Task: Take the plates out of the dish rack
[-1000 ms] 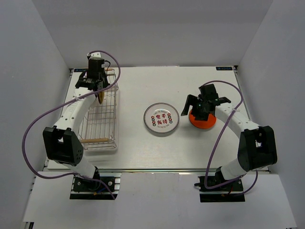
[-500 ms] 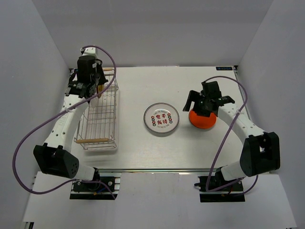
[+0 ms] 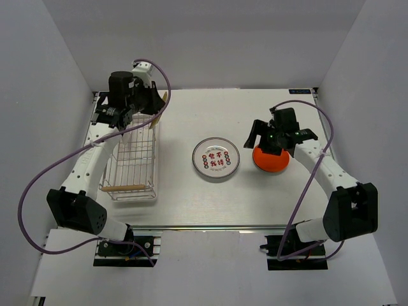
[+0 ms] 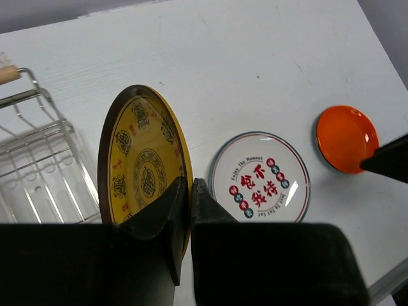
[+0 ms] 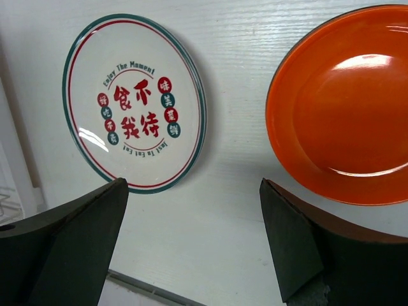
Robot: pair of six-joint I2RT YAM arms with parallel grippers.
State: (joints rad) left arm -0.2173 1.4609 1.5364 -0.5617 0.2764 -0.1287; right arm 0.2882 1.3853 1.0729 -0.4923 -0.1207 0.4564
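Plates, top view: I see the white plate with teal-red rings (image 3: pixel 217 159) flat at mid-table and the orange-red plate (image 3: pixel 273 164) flat toward the right edge.
Dish rack (image 3: pixel 131 162): along the table's left edge, with wooden handles (image 3: pixel 122 187) at both ends.
Table (image 3: pixel 191 204): white, boxed in by plain pale walls (image 3: pixel 38 64).
Left wrist view: my left gripper (image 4: pixel 190 191) is clenched on the rim of the yellow-brown plate (image 4: pixel 143 159), held on edge near the far left corner.
Right wrist view: my right gripper (image 5: pixel 193 191) is spread wide, grasping nothing, over the table between the two flat plates.
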